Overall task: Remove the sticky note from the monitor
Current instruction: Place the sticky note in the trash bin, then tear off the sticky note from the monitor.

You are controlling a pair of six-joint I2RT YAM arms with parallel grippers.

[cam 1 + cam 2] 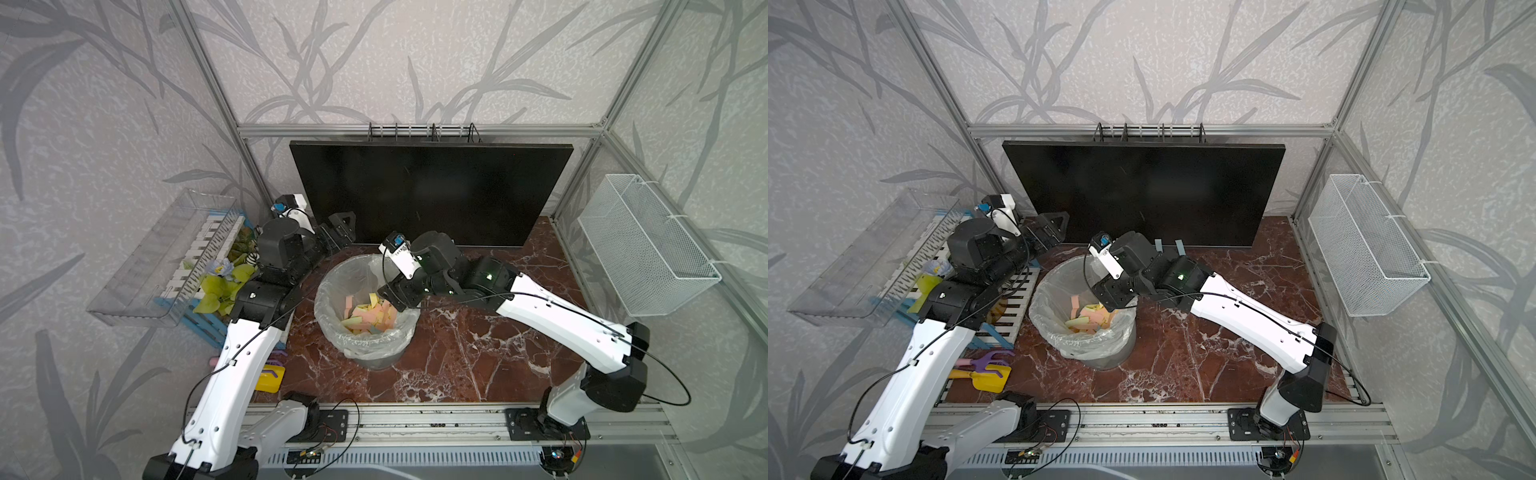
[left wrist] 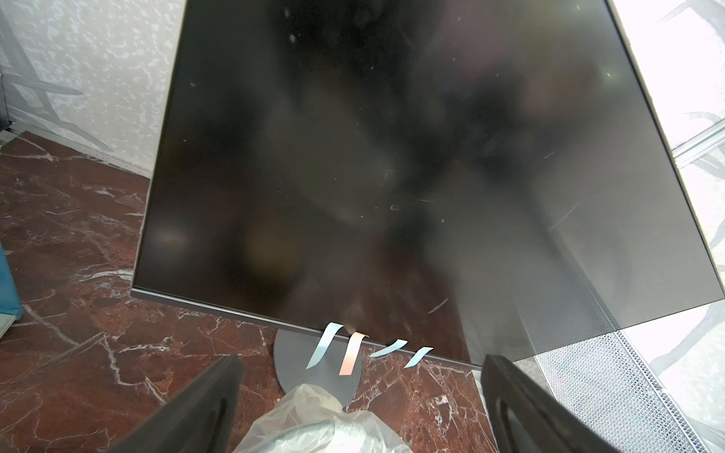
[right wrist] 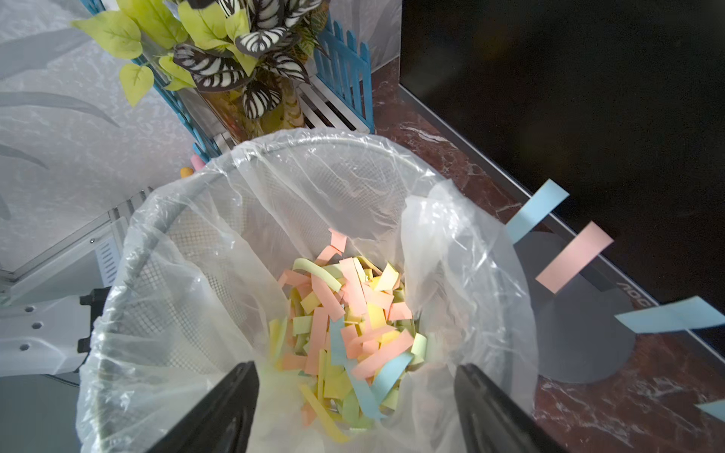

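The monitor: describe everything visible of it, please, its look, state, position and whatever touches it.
The monitor is a wide black flat screen with a thin bezel, its display dark and blank, with faint smudges and scratches in the left wrist view. It stands upright at the back of the marbled table on a round grey base. Four paper strips, three blue and one pink, hang from its lower edge near the base. A lined bin stands just in front.

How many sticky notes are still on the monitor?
4, in a row along the monitor's bottom edge: blue note, pink note, second blue note, last blue note. None seem hidden.
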